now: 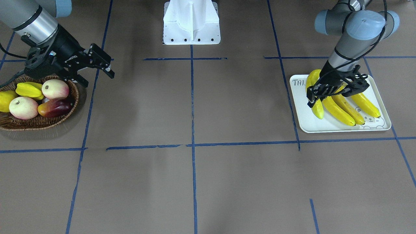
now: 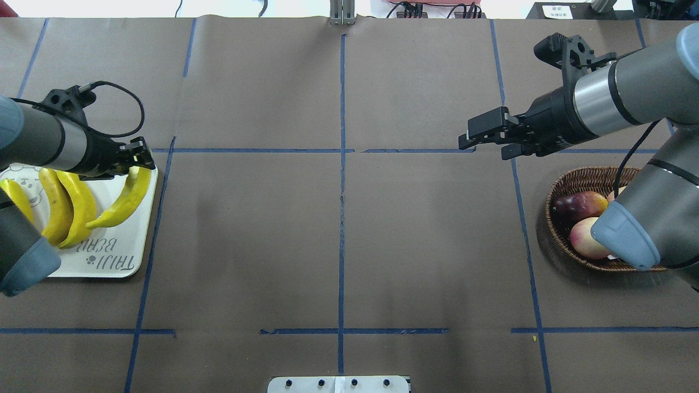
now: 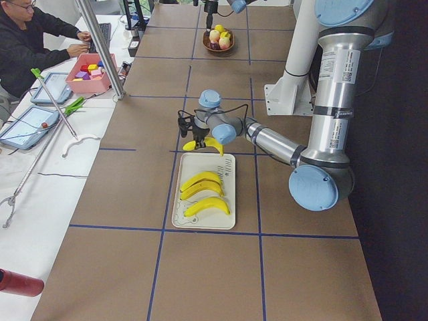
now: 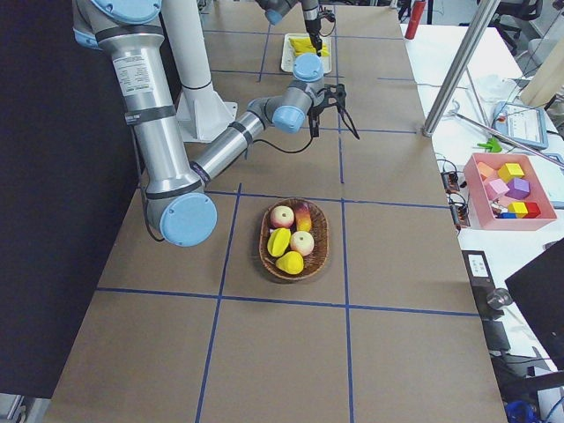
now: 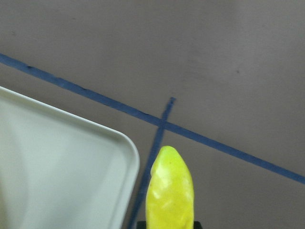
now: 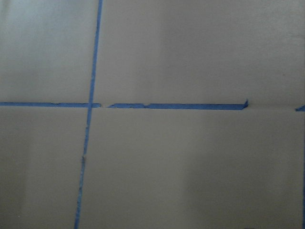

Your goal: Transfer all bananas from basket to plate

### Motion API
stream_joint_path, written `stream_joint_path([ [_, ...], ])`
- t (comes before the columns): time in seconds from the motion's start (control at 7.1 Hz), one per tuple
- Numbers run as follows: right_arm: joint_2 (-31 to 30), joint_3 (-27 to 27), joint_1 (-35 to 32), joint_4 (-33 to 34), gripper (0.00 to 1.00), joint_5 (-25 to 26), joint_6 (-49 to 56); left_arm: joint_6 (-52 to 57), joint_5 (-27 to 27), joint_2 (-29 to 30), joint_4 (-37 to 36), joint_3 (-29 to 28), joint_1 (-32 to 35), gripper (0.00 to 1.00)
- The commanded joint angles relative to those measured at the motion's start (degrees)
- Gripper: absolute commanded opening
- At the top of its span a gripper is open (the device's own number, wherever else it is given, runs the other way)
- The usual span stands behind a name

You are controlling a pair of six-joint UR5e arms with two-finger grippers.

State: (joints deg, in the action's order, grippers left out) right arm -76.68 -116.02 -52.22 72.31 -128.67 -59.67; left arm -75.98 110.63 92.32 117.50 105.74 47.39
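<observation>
Overhead and front cameras face each other across the table [image 2: 246, 245] — both show plate [image 2: 136, 232] and basket [image 2: 573, 177].

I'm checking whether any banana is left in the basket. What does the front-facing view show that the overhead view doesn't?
Only front-facing: the whole inside of the basket, with a starfruit, two peaches, a mango and a yellow fruit, no banana. Only overhead: the full lettering on the plate; the right arm partly hides the basket. Both: three bananas on the plate, a fourth banana in the jaws of the left gripper.
</observation>
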Motion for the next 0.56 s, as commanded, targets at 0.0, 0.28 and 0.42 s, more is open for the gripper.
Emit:
stream_joint_path([
  [0.0, -2.7, -1.4, -1.3, 2.7, 1.00, -0.2, 2.8, 2.6, -2.2, -1.8, -0.3, -0.7, -0.5, 0.98],
  [0.28, -3.2, -1.8, -5.8, 11.6, 1.00, -0.1, 13.5, 2.8, -1.6, -1.5, -0.5, -0.6, -0.5, 1.00],
  [0.42, -3.6, -1.8, -7.7, 17.5, 1.00, 0.0, 21.0, 3.9, -1.3, -1.7, -2.3, 0.4, 0.2, 1.00],
])
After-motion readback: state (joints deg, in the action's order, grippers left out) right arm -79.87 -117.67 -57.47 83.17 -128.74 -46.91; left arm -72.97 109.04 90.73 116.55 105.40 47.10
